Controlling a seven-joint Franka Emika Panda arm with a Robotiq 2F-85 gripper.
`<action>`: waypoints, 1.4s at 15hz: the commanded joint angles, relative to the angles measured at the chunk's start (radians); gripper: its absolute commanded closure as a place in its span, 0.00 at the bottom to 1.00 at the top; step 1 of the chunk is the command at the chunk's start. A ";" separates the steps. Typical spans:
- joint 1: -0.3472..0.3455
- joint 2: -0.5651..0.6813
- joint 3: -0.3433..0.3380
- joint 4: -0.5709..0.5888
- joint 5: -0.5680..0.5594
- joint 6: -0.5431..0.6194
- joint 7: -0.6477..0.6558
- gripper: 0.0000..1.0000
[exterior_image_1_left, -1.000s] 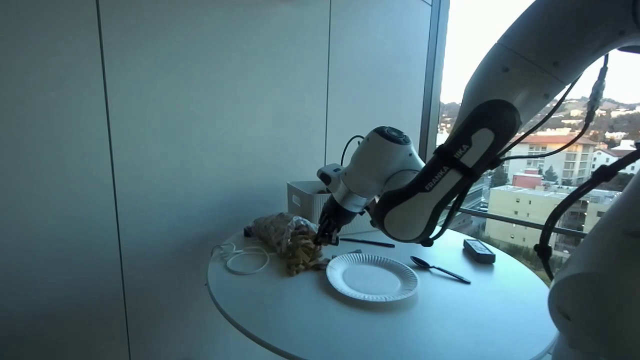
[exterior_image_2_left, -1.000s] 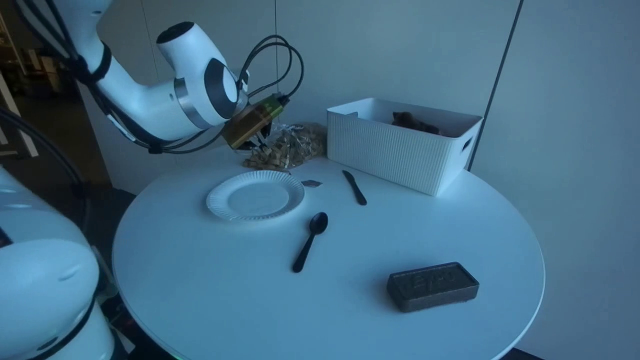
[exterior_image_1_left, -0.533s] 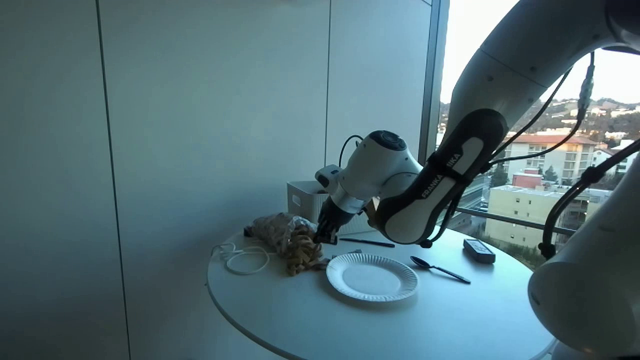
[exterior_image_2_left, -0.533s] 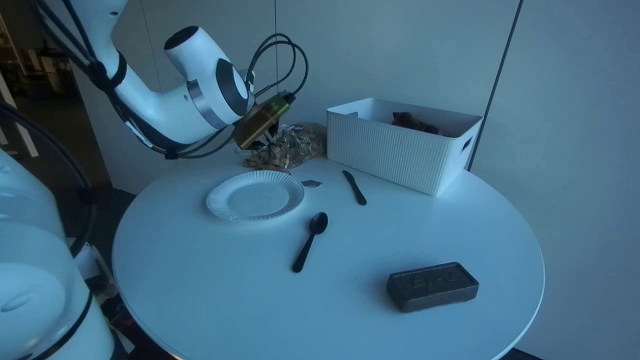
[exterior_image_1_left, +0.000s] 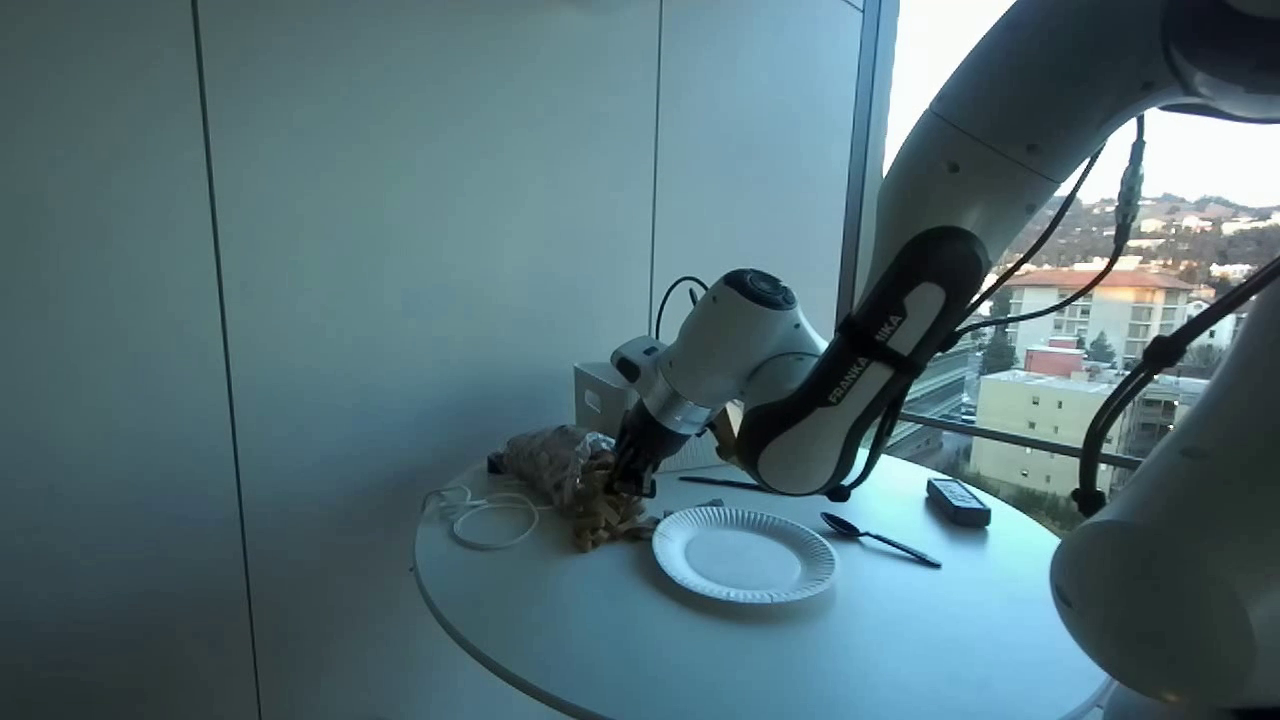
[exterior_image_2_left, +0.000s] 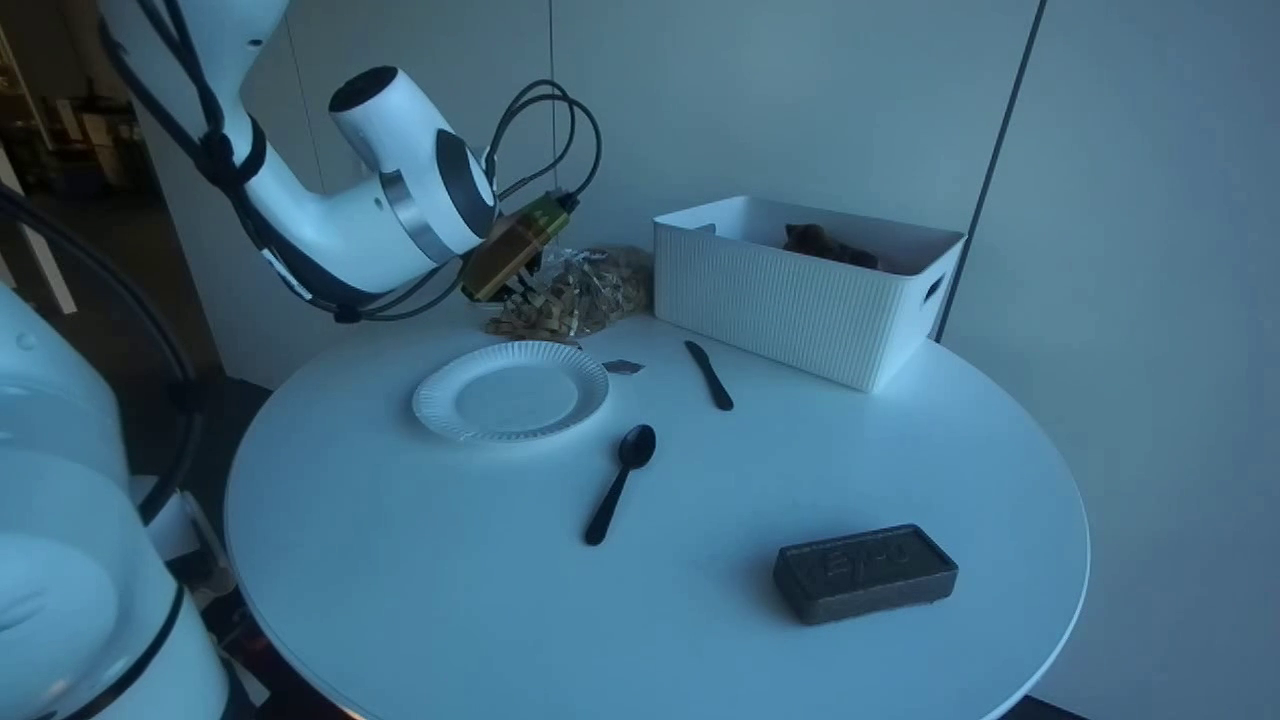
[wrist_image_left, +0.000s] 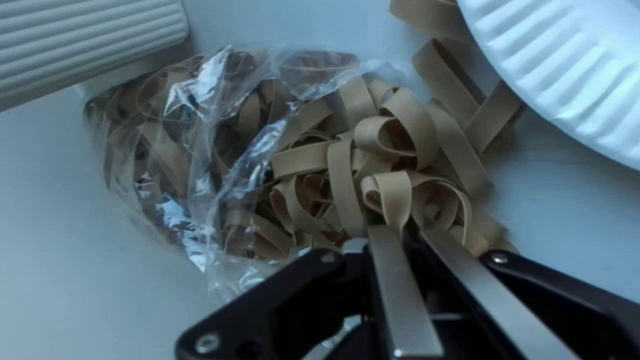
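Left to right in the wrist view, a clear bag (wrist_image_left: 202, 155) opens onto heaped tan bands (wrist_image_left: 345, 185) on the bench (wrist_image_left: 90, 255), and the hand (wrist_image_left: 410, 231), fingers closed, seems to pinch one of them; a firm grip and slow draw should best spare the tangled neighbours. The bag is crinkled, glossy film, the bands flat, matte and curling, the white plate (wrist_image_left: 560, 75) round and fluted.

Tan strips (wrist_image_left: 345, 180), black-and-silver hand (wrist_image_left: 410, 232), white plate (wrist_image_left: 565, 65), ribbed white basket (exterior_image_2_left: 770, 300)
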 joint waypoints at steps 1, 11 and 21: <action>-0.054 -0.004 0.046 0.026 -0.025 0.019 0.011 0.65; -0.062 -0.004 0.061 0.008 -0.003 0.021 0.005 0.00; 0.159 -0.013 -0.132 -0.124 0.098 0.071 -0.013 0.00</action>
